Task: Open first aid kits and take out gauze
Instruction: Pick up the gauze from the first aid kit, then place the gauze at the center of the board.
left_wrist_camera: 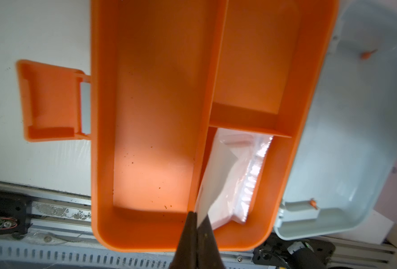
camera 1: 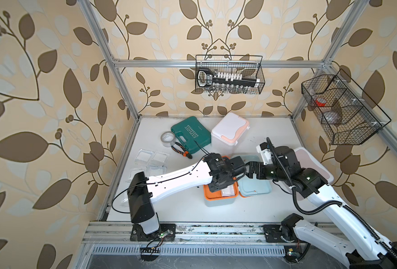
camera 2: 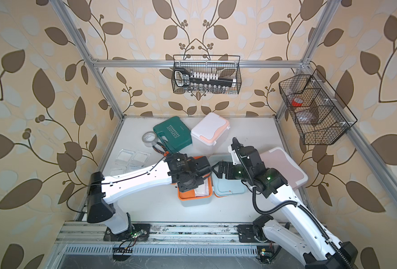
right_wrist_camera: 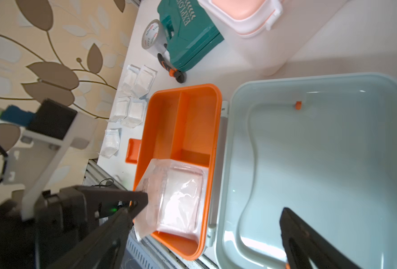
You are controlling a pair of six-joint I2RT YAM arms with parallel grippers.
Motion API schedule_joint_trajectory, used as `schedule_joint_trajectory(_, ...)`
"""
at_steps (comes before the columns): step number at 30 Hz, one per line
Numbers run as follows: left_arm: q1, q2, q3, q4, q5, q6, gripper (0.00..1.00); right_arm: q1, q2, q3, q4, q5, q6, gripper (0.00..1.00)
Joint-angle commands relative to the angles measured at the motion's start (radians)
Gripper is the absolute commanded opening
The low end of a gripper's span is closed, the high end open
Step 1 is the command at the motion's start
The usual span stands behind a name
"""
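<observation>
A dark green case (camera 1: 190, 135) with white lettering lies flat at the far left of the bench (camera 1: 251, 209). A grey tape roll (camera 1: 168, 139) sits just beside its left edge. Orange-handled pliers (camera 1: 181, 151) lie at its near edge. A black wire basket (camera 1: 229, 74) hangs on the far rail, and a second wire basket (camera 1: 342, 109) hangs on the right rail.

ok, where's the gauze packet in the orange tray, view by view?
Top view: gauze packet just below centre, under the left arm.
Top view: just below centre again.
Left wrist: lower right of centre, pinched by the left claw.
Right wrist: lower centre.
Shared landmark: orange tray around it.
</observation>
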Motion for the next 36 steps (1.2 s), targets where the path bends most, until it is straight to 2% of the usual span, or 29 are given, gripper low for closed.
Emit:
schedule_joint_trajectory(1,0.046,-0.151,-0.051,0.065,-0.042,0.03,0.0,0.022,0.006,0.0,0.057,-0.104,-0.019,1.0)
schedule_joint_trajectory(7,0.122,-0.345,-0.151,0.063,-0.084,-0.004,0.0,0.169,0.074,0.046,0.101,-0.061,-0.004,1.0)
schedule_joint_trajectory(11,0.158,-0.466,-0.234,0.025,-0.139,-0.069,0.0,0.276,0.136,0.097,0.102,-0.005,-0.003,0.99)
schedule_joint_trajectory(17,0.206,-0.669,-0.392,-0.139,-0.276,-0.259,0.0,0.378,0.227,0.156,0.108,0.027,-0.001,1.0)
schedule_joint_trajectory(24,0.234,-0.857,-0.582,-0.387,-0.416,-0.6,0.0,0.433,0.295,0.212,0.084,0.075,0.006,1.0)
schedule_joint_trajectory(29,0.236,-0.903,-0.687,-0.432,-0.447,-0.747,0.0,0.444,0.338,0.243,0.054,0.096,0.014,0.99)
schedule_joint_trajectory(36,0.262,-0.867,-0.812,-0.309,-0.433,-0.793,0.0,0.484,0.4,0.279,0.029,0.101,0.025,0.99)
